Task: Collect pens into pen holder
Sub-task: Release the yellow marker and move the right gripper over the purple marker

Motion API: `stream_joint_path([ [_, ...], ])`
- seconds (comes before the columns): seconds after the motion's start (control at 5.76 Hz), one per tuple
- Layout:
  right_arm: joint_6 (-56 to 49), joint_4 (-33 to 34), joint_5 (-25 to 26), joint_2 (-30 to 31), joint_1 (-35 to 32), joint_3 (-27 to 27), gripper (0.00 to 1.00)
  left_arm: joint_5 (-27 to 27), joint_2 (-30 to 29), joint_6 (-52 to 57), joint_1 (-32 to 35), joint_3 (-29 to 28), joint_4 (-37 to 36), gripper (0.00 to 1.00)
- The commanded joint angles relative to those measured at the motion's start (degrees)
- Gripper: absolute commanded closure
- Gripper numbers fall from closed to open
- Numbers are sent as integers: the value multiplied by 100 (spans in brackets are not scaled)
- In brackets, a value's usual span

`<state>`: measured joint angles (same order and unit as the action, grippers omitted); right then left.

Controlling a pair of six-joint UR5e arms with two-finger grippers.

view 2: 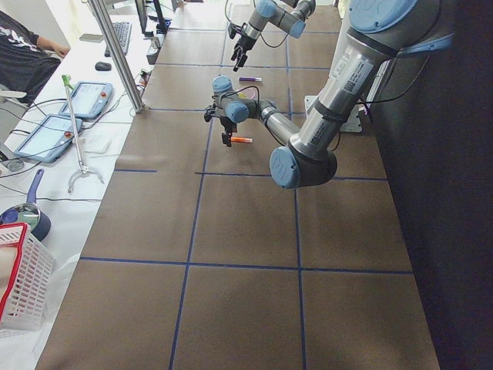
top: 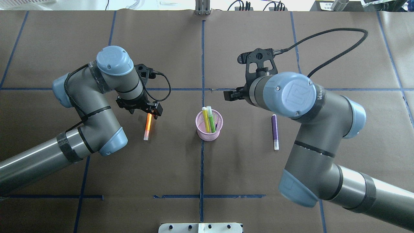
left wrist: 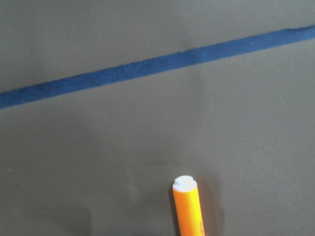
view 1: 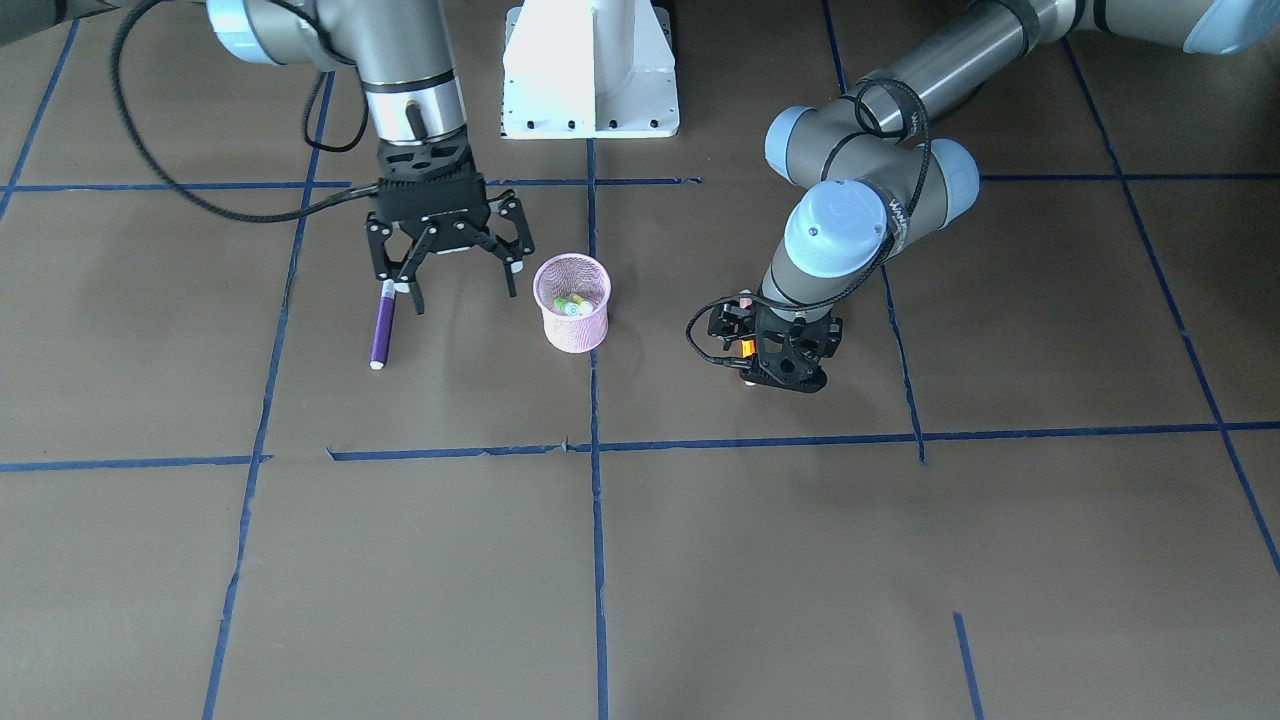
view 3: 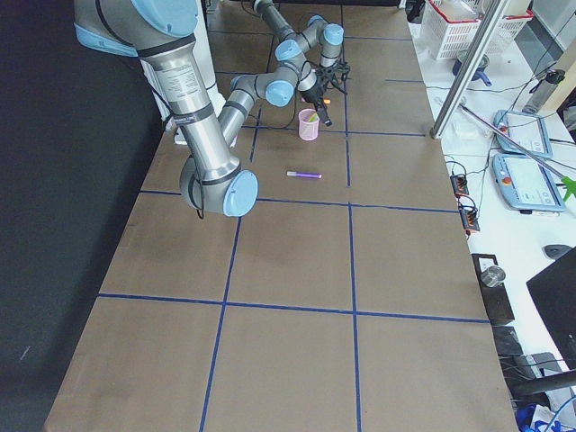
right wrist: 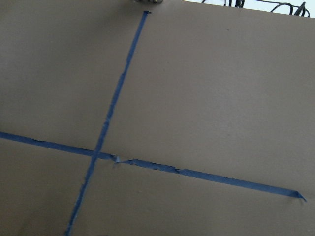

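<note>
**A:** The left fingers (view 1: 782, 362) are down over the orange pen's (top: 147, 124) far end on the table (top: 242, 168), nine o'clock from the holder (top: 209, 131) seen from overhead. Closed on it? Not yet.

**B:** The right fingers (view 1: 510, 262) gape wide and empty by the purple pen (view 1: 381, 328), at three o'clock.

**A:** A yellow and a green pen (top: 208, 119) stand inside. So: pinch firm, lift clear of the rim, tip it upright, drop it beside them.

Two pens (top: 208, 119) in pink mesh holder (top: 209, 136); orange pen (top: 148, 127), purple pen (top: 275, 131) flat

Robotics lab, brown table (view 1: 780, 570) gridded with blue tape (view 1: 598, 560), teach pendants (view 2: 96, 99) alongside, operator (view 2: 23, 58) nearby
</note>
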<state>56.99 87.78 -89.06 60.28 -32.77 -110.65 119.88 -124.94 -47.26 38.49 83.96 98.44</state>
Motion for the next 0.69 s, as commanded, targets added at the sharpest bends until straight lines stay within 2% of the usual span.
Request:
stream_joint_path([
  [0.0, -520, 441, -1257, 184, -737, 43, 0, 0, 5, 7, -17, -2, -1, 32],
  [0.17, -827, 433, -2316, 386, -1227, 261, 0, 0, -4, 7, -17, -2, -1, 39],
  [0.35, -1212, 442, -2657, 640, -1484, 359, 0, 0, -4, 7, -17, -2, -1, 51],
  [0.52, -1373, 442, -2704, 843, -1513, 412, 0, 0, -4, 7, -17, -2, -1, 59],
])
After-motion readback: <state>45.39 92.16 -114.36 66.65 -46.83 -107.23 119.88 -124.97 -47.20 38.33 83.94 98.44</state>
